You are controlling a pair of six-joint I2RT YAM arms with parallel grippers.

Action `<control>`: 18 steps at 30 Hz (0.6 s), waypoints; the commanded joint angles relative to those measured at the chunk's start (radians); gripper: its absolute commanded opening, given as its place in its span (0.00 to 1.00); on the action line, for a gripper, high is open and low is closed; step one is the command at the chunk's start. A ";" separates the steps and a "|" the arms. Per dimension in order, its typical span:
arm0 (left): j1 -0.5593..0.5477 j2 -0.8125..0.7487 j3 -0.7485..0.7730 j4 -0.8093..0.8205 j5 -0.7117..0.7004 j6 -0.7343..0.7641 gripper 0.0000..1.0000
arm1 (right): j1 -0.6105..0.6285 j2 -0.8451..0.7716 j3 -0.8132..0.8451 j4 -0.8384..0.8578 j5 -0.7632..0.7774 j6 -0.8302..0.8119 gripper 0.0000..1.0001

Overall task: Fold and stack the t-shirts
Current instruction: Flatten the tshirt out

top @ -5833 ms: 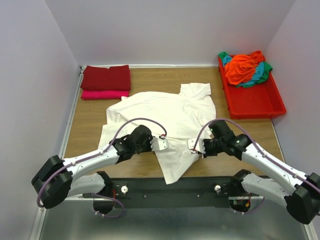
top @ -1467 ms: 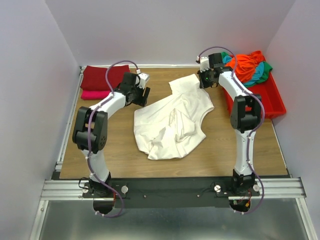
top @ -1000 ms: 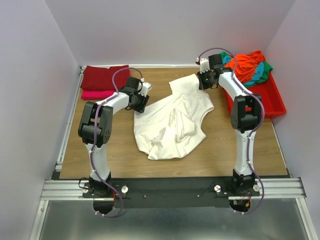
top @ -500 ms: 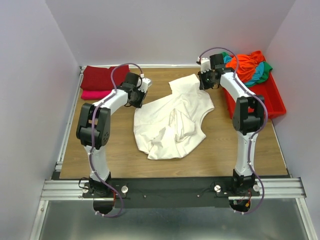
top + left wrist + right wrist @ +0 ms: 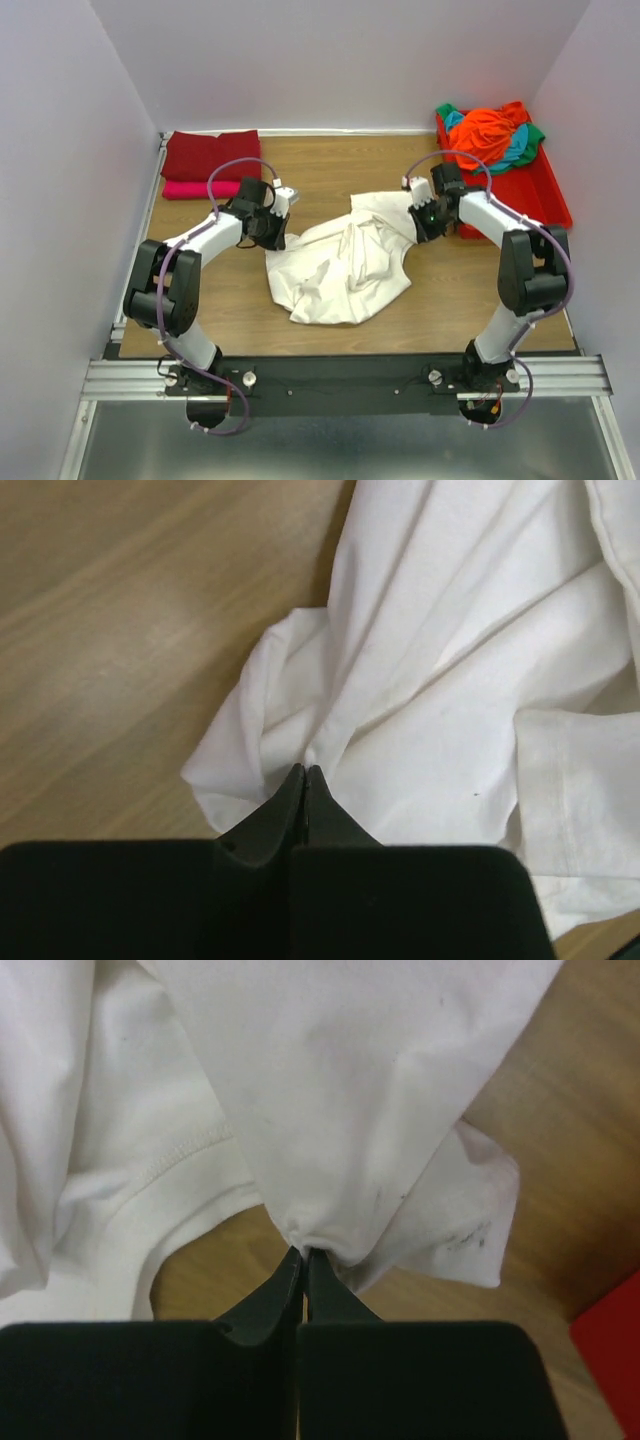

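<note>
On table (image 5: 200, 290) | left hand (image 5: 303, 772), right hand (image 5: 303, 1253) clenched on white shirt (image 5: 340, 265) | red tray (image 5: 510, 205) near right

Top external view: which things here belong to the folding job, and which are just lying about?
Job: cream-white t-shirt; folded dark red shirt; folded pink shirt; heap of orange, teal and green shirts.
Lying about: red plastic tray holding that heap; wooden table.
</note>
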State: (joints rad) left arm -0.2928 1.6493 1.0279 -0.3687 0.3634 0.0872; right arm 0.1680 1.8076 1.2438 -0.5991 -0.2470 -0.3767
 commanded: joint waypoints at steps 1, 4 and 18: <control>-0.031 -0.066 -0.047 0.030 0.129 -0.055 0.00 | -0.004 -0.135 -0.138 -0.051 0.031 -0.065 0.08; -0.048 -0.085 -0.075 0.054 0.158 -0.072 0.00 | -0.004 -0.181 -0.158 -0.062 0.058 -0.076 0.36; -0.060 -0.094 -0.109 0.093 0.175 -0.064 0.00 | -0.016 0.214 0.377 -0.062 0.048 0.081 0.59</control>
State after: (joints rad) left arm -0.3485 1.5837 0.9371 -0.3027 0.5018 0.0319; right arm 0.1673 1.9133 1.5215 -0.6540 -0.2100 -0.3569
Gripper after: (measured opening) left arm 0.007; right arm 0.593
